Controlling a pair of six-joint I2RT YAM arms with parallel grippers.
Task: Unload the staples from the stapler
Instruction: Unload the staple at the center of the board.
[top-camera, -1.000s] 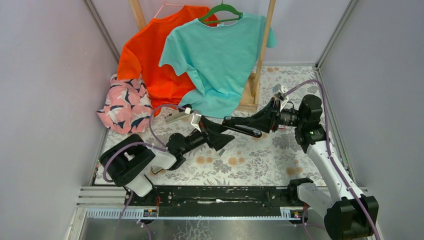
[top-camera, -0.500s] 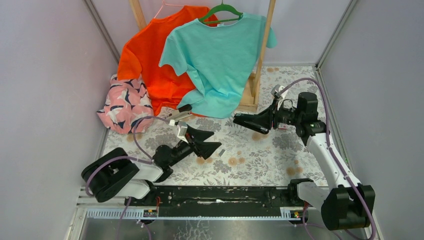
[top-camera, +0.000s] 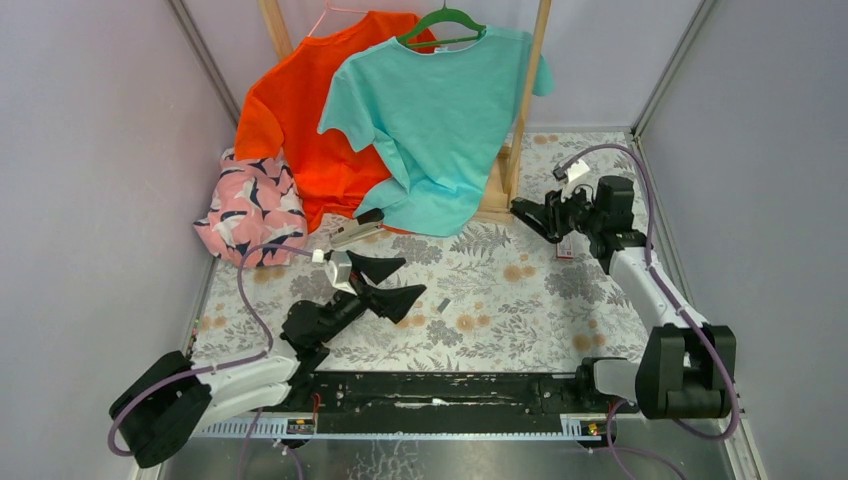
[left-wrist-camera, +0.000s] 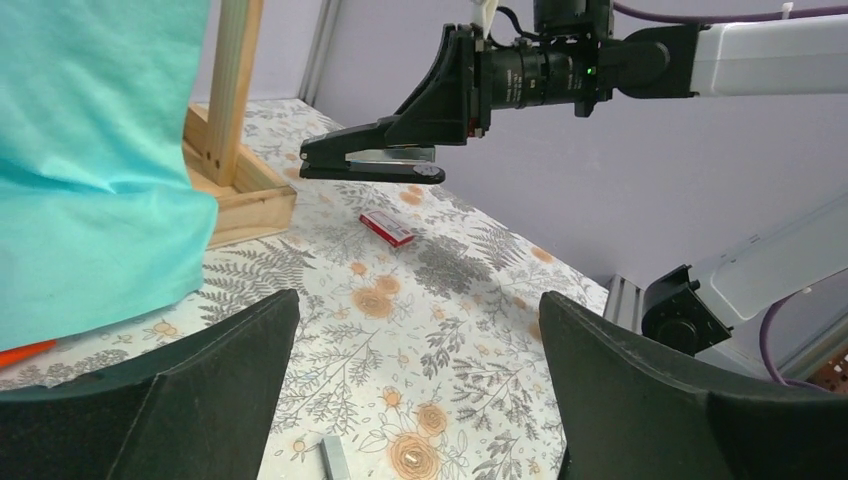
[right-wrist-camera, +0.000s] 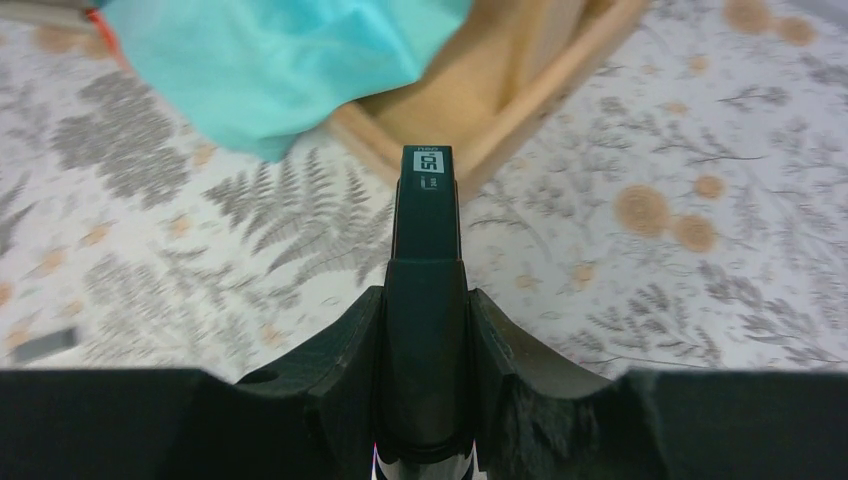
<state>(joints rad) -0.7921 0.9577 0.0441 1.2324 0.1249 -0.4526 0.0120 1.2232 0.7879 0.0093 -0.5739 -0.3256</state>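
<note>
My right gripper (top-camera: 548, 214) is shut on a black stapler (top-camera: 526, 210), holding it above the table at the far right, by the wooden rack's foot. In the right wrist view the stapler (right-wrist-camera: 428, 225) sticks out forward between the right gripper's (right-wrist-camera: 428, 335) jaws. The left wrist view shows the same stapler (left-wrist-camera: 372, 160) held level in the air. A short silvery strip of staples (top-camera: 442, 304) lies on the floral cloth, just right of my left gripper (top-camera: 388, 283). That gripper (left-wrist-camera: 420, 400) is open and holds nothing, with the staples (left-wrist-camera: 335, 457) low between its fingers.
A grey and black stapler-like object (top-camera: 357, 229) lies by the orange shirt's hem. A small red-and-white box (left-wrist-camera: 387, 228) sits on the cloth under the held stapler. A teal shirt (top-camera: 435, 110), orange shirt (top-camera: 290, 120) and pink cloth (top-camera: 248, 208) hang or lie at the back on the wooden rack (top-camera: 512, 150).
The left arm has drawn back toward the near left and its jaws have opened wider. The right arm has pulled the stapler back toward the far right.
</note>
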